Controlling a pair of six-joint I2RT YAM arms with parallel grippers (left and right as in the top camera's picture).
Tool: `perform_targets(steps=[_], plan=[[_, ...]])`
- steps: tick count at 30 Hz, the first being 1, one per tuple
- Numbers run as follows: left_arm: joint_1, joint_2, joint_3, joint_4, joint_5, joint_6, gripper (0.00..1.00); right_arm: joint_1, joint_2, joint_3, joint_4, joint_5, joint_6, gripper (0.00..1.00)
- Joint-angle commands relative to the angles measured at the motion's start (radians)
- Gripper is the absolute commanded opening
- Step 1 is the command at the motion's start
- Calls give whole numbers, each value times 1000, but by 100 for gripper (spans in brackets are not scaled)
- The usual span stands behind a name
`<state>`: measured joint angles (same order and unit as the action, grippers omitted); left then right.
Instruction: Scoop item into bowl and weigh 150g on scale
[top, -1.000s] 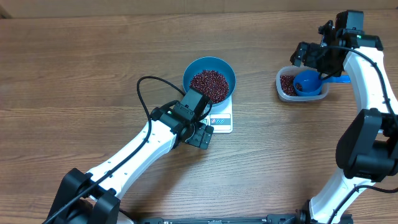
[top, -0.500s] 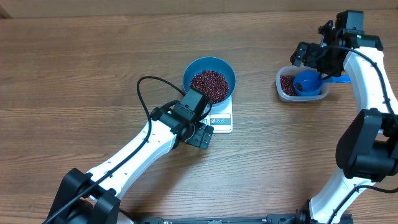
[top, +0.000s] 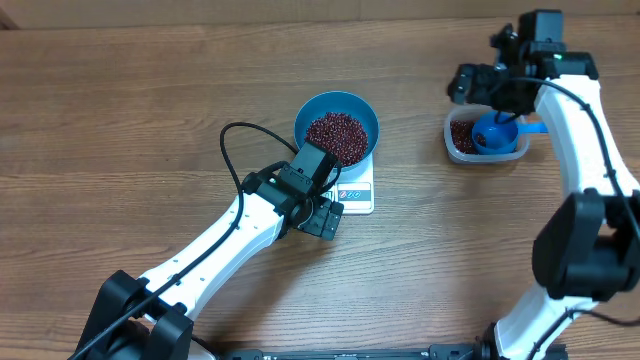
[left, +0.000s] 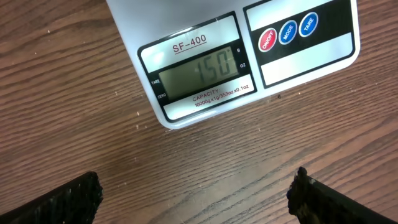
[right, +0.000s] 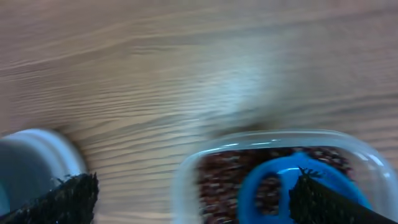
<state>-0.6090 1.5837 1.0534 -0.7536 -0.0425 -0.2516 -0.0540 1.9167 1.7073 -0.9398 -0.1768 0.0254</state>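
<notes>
Fingers (left: 62, 202) of the left gripper (left: 196, 202) are spread wide with nothing between them, hovering over bare table (top: 150, 100) at seven o'clock of the scale (left: 249, 56). Its display (left: 202, 71) reads 150, bang on target! The blue bowl (top: 336, 102) sits on the scale at mid-table, loaded with beans (top: 336, 135). At two o'clock the right gripper (right: 199, 199) is also wide open and empty above the clear tub (right: 186, 168), where the blue scoop (top: 495, 135) lies among the spare beans. Weighing looks complete; next, I'd judge, both arms only need to back away without nudging bowl or scale.
</notes>
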Motion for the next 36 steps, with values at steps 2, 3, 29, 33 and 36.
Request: perform_targets(steps=[2, 3, 29, 33, 36], plan=[[-7, -7, -5, 3, -13, 20, 100, 35, -157, 28, 3, -4, -7, 100], [-7, -7, -5, 3, -13, 20, 100, 42, -180, 28, 3, -4, -7, 100], [-6, -7, -5, 3, -13, 19, 100, 59, -705, 27, -3, -4, -7, 100], [-7, -7, -5, 3, -13, 20, 100, 59, -703, 26, -17, -5, -7, 100], [-7, -7, -5, 3, -13, 20, 99, 59, -697, 26, -34, -5, -7, 100]])
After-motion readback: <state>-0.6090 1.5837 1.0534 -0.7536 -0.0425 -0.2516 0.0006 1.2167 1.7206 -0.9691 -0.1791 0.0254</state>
